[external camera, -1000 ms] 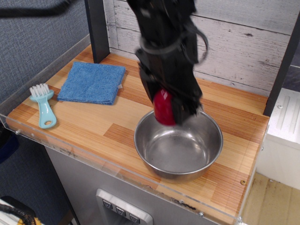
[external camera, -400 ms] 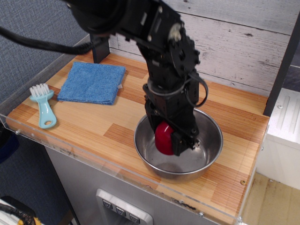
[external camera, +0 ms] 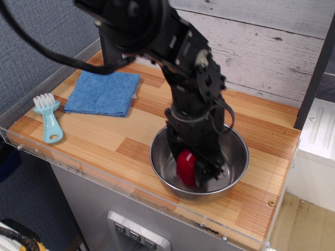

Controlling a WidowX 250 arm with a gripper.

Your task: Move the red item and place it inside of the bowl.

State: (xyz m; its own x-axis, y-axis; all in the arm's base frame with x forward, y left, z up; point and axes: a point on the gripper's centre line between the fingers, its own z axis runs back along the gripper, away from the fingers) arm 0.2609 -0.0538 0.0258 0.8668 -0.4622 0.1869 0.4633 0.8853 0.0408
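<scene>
The red item (external camera: pixel 186 167) is a glossy dark-red dome, held low inside the bowl (external camera: pixel 235 168), a large shiny steel bowl at the front right of the wooden counter. My black gripper (external camera: pixel 196 170) reaches down into the bowl from above and is shut on the red item, with the fingers on either side of it. The item is at or just above the bowl's bottom; I cannot tell whether it touches. The arm hides the middle of the bowl's far rim.
A folded blue cloth (external camera: pixel 103 92) lies at the back left. A light-blue brush (external camera: pixel 48 116) lies at the left edge. A clear raised lip (external camera: pixel 94 175) runs along the counter's front. A dark post (external camera: pixel 109 49) stands at the back.
My gripper has carried the red item from above the bowl's left side almost straight down, deep into the bowl. The bowl, cloth and brush have not moved.
</scene>
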